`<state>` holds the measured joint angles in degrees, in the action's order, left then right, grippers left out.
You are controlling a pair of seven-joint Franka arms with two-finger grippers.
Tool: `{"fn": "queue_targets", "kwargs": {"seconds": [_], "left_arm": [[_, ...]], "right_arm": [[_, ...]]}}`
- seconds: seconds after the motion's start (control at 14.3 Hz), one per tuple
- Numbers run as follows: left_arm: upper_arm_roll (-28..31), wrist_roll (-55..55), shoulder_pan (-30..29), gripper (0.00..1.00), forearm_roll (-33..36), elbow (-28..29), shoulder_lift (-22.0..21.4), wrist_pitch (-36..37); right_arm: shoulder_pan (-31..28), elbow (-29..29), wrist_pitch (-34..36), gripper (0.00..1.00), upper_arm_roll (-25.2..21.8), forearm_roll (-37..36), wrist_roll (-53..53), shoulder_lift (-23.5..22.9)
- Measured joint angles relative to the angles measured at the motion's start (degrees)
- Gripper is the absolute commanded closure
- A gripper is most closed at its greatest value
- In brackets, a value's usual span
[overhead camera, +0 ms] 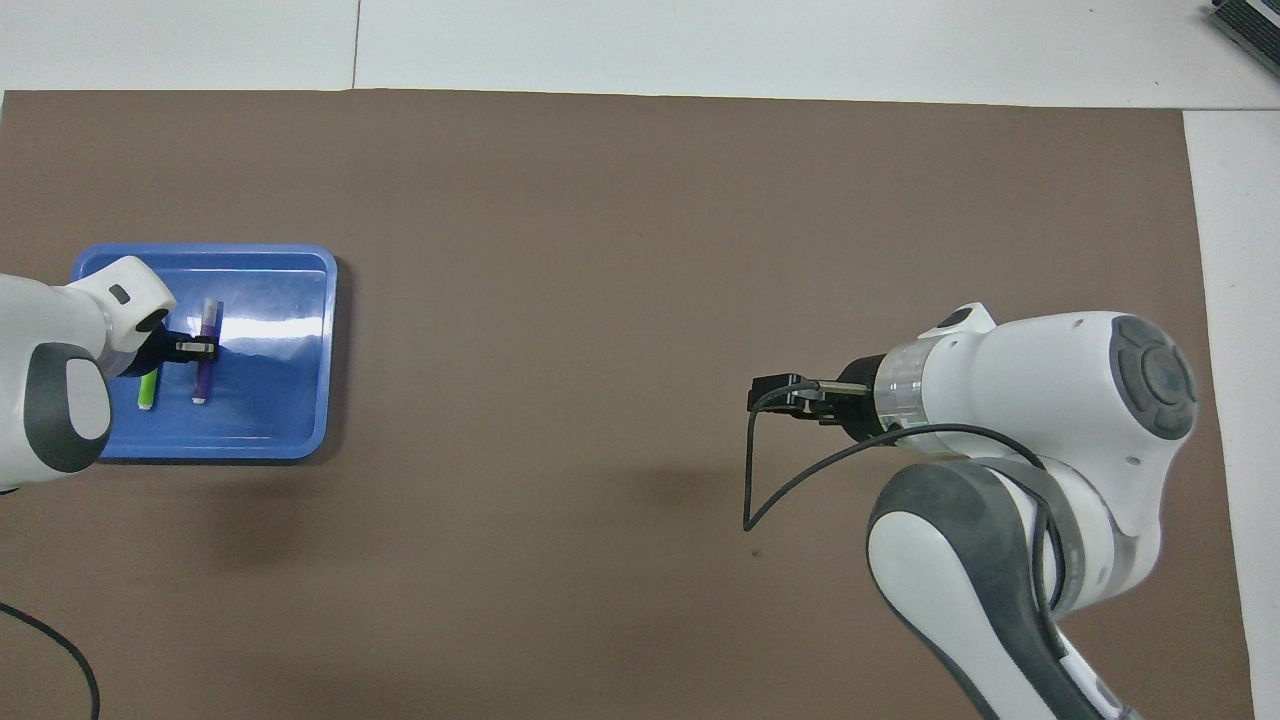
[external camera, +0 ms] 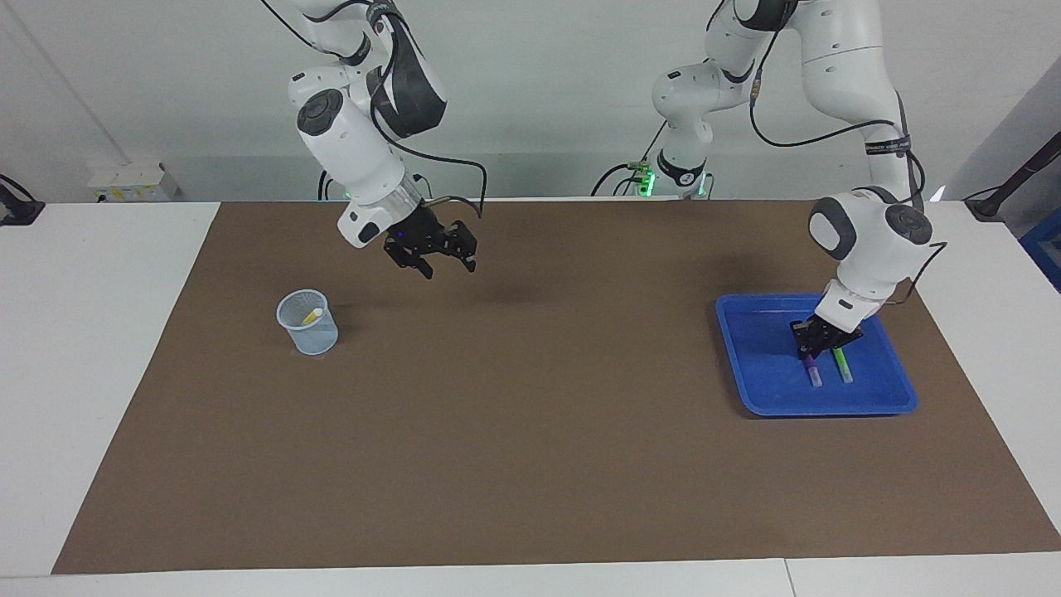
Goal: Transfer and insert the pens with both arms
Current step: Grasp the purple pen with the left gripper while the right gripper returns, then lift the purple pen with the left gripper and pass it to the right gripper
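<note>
The purple pen (external camera: 813, 373) and the green pen (external camera: 843, 366) lie side by side in the blue tray (external camera: 879, 402). My left gripper (external camera: 811, 342) is down in the tray, its fingers shut on the purple pen's upper half. In the overhead view the left gripper (overhead camera: 198, 348) crosses the purple pen (overhead camera: 201, 384), with the green pen (overhead camera: 148, 388) beside it. The yellow pen (external camera: 312, 316) stands in a clear cup (external camera: 307, 328). My right gripper (external camera: 434, 252) hangs open and empty over the mat, beside the cup and toward the table's middle. It also shows in the overhead view (overhead camera: 768, 393).
A brown mat (external camera: 530, 431) covers most of the white table. The tray (overhead camera: 325, 350) sits at the left arm's end, the cup at the right arm's end. In the overhead view the right arm hides the cup.
</note>
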<state>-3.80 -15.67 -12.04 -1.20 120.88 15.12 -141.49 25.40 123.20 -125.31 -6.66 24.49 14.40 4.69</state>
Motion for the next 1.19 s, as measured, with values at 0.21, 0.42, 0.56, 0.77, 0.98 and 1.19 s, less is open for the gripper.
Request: {"fn": "queue_targets", "kwargs": {"seconds": [0.21,0.42,0.56,0.77,0.98,1.19], "left_arm": [[-0.2,0.4,0.0,1.0,-0.2,-1.7,0.0,3.8],[-0.4,4.8,0.1,1.0,-1.7,-8.2,-0.1,14.5],[-0.9,11.6,0.6,1.0,-2.8,-12.2,-0.9,22.1],[-1.7,26.9,2.6,1.0,-9.0,-15.8,-4.0,31.5],[-2.5,46.5,6.0,1.0,-14.0,-16.4,-8.8,37.3],[-2.9,64.4,9.7,1.0,-19.5,-16.4,-12.9,40.2]], "right_arm": [[0.0,0.0,0.0,0.05,0.0,0.2,1.2,0.0],[1.0,0.0,-2.1,0.01,0.0,3.2,3.1,0.0],[2.5,-0.7,-3.2,0.0,0.1,4.1,5.4,0.0],[4.6,-3.8,-3.3,0.0,0.2,5.7,11.3,-0.3],[6.5,-5.2,-4.5,0.0,0.5,5.8,14.6,-0.9],[8.0,-5.6,-7.2,0.0,0.9,8.5,16.3,-1.5]]}}
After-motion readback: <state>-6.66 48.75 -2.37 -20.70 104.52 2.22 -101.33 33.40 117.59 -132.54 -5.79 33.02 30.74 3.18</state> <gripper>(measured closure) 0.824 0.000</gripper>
